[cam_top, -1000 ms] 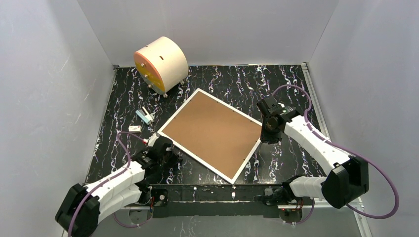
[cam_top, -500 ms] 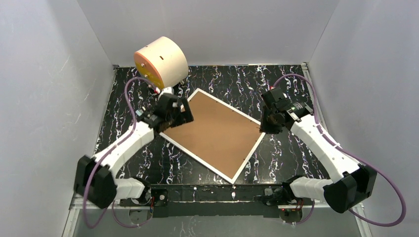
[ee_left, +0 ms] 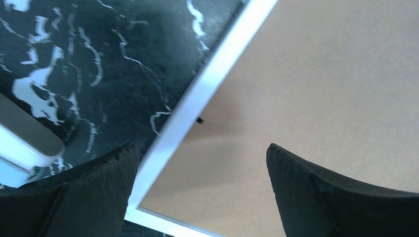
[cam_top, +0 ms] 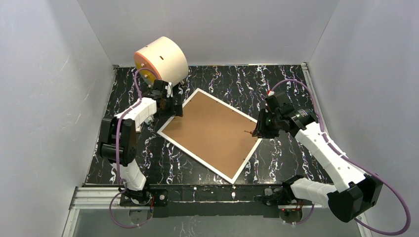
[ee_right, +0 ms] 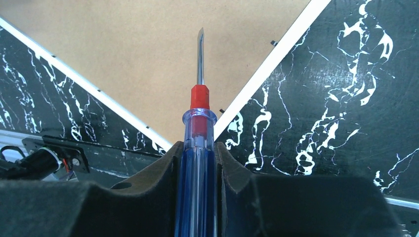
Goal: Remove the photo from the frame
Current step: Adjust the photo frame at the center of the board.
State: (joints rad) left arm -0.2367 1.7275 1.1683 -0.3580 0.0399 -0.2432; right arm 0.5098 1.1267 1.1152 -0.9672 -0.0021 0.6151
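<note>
The frame (cam_top: 195, 157) lies face down on the black marbled table, its brown back panel (cam_top: 210, 131) facing up. The photo is hidden under that panel. My left gripper (cam_top: 171, 106) hovers open over the frame's far-left edge; in the left wrist view its jaws (ee_left: 200, 148) straddle the white border (ee_left: 207, 84) and a small black tab (ee_left: 199, 120). My right gripper (cam_top: 262, 129) is shut on a blue-and-red screwdriver (ee_right: 199, 96). The blade (cam_top: 248, 131) points over the panel just inside the frame's right edge.
A cream cylinder with an orange face (cam_top: 160, 61) stands at the back left, close behind the left gripper. A pale object (ee_left: 24, 143) lies on the table left of the frame. Grey walls close in three sides.
The left arm swung from the table's near left up to the frame's far-left edge and its jaws opened wide. The right gripper shifted the screwdriver slightly inward over the frame's right edge.
</note>
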